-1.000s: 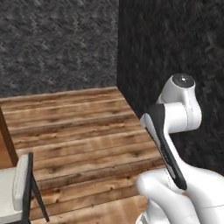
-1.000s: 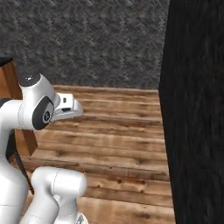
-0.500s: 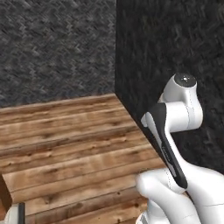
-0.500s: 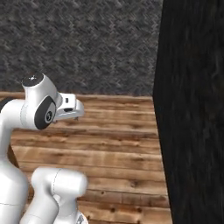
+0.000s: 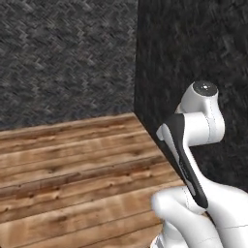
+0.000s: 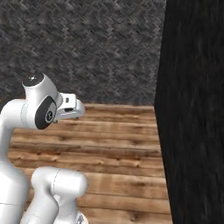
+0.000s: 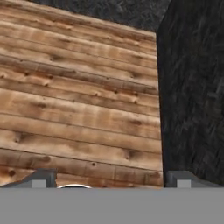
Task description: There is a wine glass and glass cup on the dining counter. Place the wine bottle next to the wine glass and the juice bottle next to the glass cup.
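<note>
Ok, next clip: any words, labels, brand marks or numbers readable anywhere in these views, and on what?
None: no text, label, number or sign can be read.
The wooden floor, the dark textured wall and the black panel are all bare.
The open gripper carries no marking.

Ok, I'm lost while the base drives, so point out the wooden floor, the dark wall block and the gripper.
wooden floor (image 5: pixel 72 164): left base view, bare planks mid-floor.
dark wall block (image 6: pixel 192 109): right base view, its broad front face.
gripper (image 7: pixel 109 181): hand view, midway between its two open tips.
</note>
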Controlling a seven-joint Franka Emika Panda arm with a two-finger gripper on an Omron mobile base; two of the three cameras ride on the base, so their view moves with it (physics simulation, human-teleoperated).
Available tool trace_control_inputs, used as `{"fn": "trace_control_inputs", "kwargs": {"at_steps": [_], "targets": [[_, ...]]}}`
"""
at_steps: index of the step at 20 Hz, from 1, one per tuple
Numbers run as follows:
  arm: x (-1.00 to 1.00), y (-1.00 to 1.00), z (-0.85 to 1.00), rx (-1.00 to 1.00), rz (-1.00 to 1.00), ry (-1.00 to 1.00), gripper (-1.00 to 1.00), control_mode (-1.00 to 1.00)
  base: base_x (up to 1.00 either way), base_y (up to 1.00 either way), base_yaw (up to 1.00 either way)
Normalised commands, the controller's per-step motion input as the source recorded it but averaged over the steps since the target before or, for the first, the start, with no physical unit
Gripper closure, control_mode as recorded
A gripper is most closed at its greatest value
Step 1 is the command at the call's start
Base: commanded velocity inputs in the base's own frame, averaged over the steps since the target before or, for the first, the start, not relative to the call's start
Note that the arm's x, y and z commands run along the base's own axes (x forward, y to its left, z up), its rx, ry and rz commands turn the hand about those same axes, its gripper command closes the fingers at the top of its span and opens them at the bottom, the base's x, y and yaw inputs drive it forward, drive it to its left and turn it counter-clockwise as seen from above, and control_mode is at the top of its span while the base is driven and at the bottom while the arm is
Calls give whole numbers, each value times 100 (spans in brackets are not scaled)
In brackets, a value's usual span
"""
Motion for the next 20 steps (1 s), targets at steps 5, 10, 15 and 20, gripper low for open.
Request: {"fn": "trace_control_inputs", "kwargs": {"at_steps": [5, 10, 15, 20], "targets": [[0, 0, 0, 0, 0, 0, -100, 100, 92, 27, 3], [0, 0, 0, 0, 0, 0, -100, 100, 92, 23, 7], [0, 0, 0, 0, 0, 0, -100, 100, 87, 18, 13], [0, 0, 0, 0, 0, 0, -100, 100, 75, 7, 30]]}}
